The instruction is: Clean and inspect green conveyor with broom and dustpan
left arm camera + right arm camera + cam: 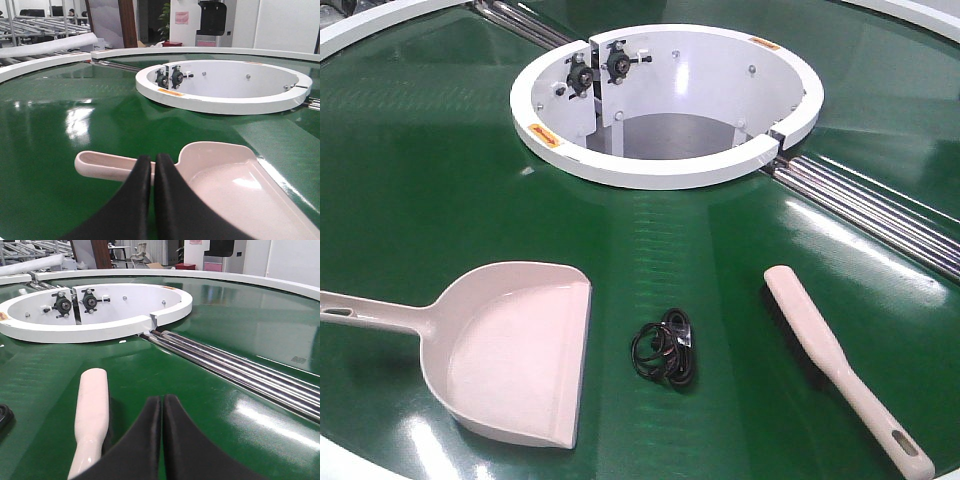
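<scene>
The left tool (152, 159) is closed: its two black fingers (132, 200) press flat against each other with nothing between them. Its tips sit just in front of the long handle of the pale beige-pink plastic dustpan (235, 190). Whether they touch the handle cannot be told from the left wrist view. The right tool (162, 399) is likewise closed and empty-handed, with its black fingers (185, 445) meeting along one seam. It is just beside the narrow pale beige-pink plastic broom (92, 410), which lies to its left and apart from it.

In the front view neither tool shows. The dustpan (510, 350) lies flat on the glossy dark green conveyor (420, 180) at the near left, with its wide straight edge facing right and its handle running off to the left. The broom (830, 355) lies at the near right with its dark bristles down. Its slotted handle points toward the near right corner.

Between the two, touching neither, rests a small tangled bundle of black rings and cord (665, 350).

Farther back stands the white central ring (650, 175), open in the middle, with two dark bearing blocks (600, 68) bolted to its inner wall. Shiny metal rollers (880, 210) run from the ring toward the right edge along a seam in the belt.
</scene>
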Motion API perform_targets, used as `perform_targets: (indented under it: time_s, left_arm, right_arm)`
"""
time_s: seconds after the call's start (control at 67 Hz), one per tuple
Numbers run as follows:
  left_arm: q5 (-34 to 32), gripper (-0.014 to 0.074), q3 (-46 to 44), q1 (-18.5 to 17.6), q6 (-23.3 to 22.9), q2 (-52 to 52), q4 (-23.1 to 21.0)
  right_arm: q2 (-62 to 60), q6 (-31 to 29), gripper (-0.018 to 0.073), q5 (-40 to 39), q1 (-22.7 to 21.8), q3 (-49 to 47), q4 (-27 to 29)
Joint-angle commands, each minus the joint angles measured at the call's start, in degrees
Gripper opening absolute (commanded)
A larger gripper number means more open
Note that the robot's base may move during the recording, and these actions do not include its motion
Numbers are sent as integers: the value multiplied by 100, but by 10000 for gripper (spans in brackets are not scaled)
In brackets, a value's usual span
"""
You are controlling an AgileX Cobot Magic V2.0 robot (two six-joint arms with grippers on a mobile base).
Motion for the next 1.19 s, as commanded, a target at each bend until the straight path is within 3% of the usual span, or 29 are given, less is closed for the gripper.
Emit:
perform_targets:
  time_s: [0.0, 1.014, 1.178]
  left_arm:
    - [-413, -6, 172, -2, -21, -81, -48]
    - [-413, -6, 172, -2, -21, -81, -48]
    - [-1107, -6, 73, -2, -30, -81, -49]
  right_arm:
    - [-103, -17, -10, -437, -24, 123, -6]
    - [-104, -17, -10, -432, -24, 123, -6]
    - [-104, -17, -10, -432, -24, 123, -6]
